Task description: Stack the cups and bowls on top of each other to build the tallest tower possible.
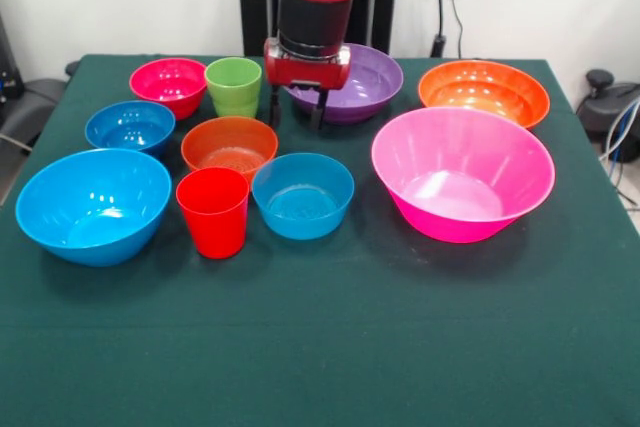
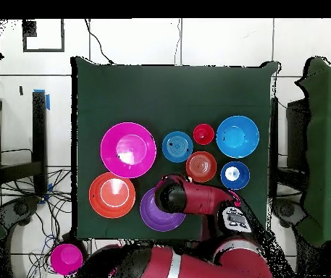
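My gripper [image 1: 296,112] is open and empty, low over the table between the light green cup [image 1: 233,85] and the purple bowl [image 1: 368,82]. The red cup [image 1: 213,212] stands near the front, between the large light blue bowl [image 1: 93,205] and a smaller blue bowl [image 1: 302,195]. A small orange bowl [image 1: 229,144], a small blue bowl [image 1: 130,126] and a small magenta bowl [image 1: 168,83] stand to my right of the gripper. The huge hot-pink bowl [image 1: 462,172] and a large orange bowl [image 1: 484,93] stand on my left. Every piece stands alone; no tower shows.
In the overhead view my arm [image 2: 190,197] covers the gripper, the green cup and the magenta bowl, and part of the purple bowl [image 2: 153,217]. The green tablecloth [image 1: 330,347] stretches to the front edge. Cables and chairs surround the table.
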Controlling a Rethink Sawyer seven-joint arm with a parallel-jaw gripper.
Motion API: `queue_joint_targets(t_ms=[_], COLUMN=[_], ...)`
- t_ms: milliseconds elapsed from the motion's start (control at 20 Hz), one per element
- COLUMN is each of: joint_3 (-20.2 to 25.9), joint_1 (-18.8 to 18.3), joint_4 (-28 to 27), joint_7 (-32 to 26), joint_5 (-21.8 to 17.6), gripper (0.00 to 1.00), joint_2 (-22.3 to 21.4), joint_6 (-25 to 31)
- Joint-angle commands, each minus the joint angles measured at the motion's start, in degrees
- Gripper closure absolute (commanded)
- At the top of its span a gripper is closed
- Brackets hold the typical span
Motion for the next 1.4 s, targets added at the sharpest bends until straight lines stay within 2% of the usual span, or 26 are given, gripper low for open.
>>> queue_joint_targets(t_ms=[50,400,900,1400], joint_3=[3.5,3.1,2.7,5.6], joint_1=[2.2,3.1,2.8,-2.1], joint_4=[-2.3,-2.6,-4.1,-6.6], joint_7=[5.9,5.4,4.8,0.9], joint_5=[0.2,-0.4,-1.8,-4.7], gripper=[0.0,0.0,0.0,0.0], joint_2=[-2.4,-2.5,0.4,3.1], joint_6=[5.4,5.2,1.9,1.9])
